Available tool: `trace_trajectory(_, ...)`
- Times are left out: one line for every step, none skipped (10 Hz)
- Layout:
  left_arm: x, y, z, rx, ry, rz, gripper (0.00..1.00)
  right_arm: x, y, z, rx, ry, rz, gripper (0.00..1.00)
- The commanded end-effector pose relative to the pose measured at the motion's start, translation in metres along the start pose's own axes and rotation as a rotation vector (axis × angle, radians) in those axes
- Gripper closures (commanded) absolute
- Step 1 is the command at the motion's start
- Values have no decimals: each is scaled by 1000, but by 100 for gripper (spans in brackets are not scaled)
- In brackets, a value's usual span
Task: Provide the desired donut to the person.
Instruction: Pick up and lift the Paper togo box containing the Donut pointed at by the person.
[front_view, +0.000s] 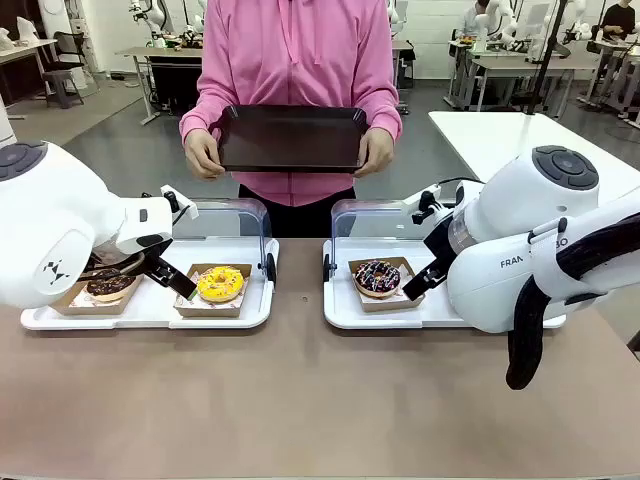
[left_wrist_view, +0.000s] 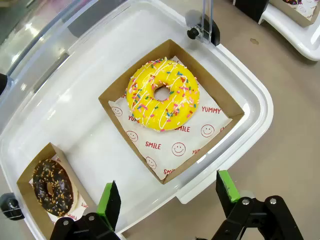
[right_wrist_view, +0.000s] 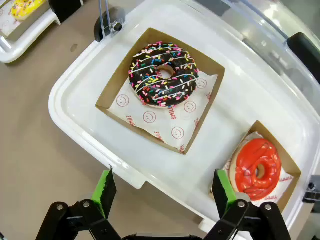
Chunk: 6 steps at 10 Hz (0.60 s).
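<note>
While both gape empty, we have the yellow donut (left_wrist_view: 176, 107) ahead of the left gripper (left_wrist_view: 167, 189), the striped chocolate donut (right_wrist_view: 149, 88) ahead of the right gripper (right_wrist_view: 163, 182).

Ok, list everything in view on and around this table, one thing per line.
Yellow donut: one, yellow with sprinkles, boxed on the left tray.
Brown donut: one, dark with pale bits, boxed on the same tray.
Chocolate donut: one, dark with white stripes and sprinkles, boxed on the right tray.
Red donut: one, red glaze, boxed on the same tray.
Cardboard boxes: four, brown, one under each donut.
Left tray: one, white, clear lid raised.
Right tray: one, white, clear lid raised.
Black tray: one, held in both hands.
Table: one, tan.
Person: one, pink hoodie, far side.
Left gripper: one, black with green pads, open over the left tray's edge.
Right gripper: one, the same colours, open over the right tray's edge.
</note>
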<state>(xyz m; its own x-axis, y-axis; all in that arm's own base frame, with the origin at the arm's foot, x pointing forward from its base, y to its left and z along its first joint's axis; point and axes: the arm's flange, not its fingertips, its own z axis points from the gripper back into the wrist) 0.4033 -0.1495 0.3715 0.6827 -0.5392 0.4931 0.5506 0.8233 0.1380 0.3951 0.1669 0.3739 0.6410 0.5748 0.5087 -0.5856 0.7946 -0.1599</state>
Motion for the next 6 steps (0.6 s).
trace_trajectory(0,0,0,0,0,0,0,0,0,0,0,0,0,0)
trace_trajectory(0,0,0,0,0,0,0,0,0,0,0,0,0,0)
trace_trajectory(0,0,0,0,0,0,0,0,0,0,0,0,0,0)
trace_trajectory(0,0,0,0,0,0,0,0,0,0,0,0,0,0)
trace_trajectory(0,0,0,0,0,0,0,0,0,0,0,0,0,0)
trace_trajectory(0,0,0,0,0,0,0,0,0,0,0,0,0,0)
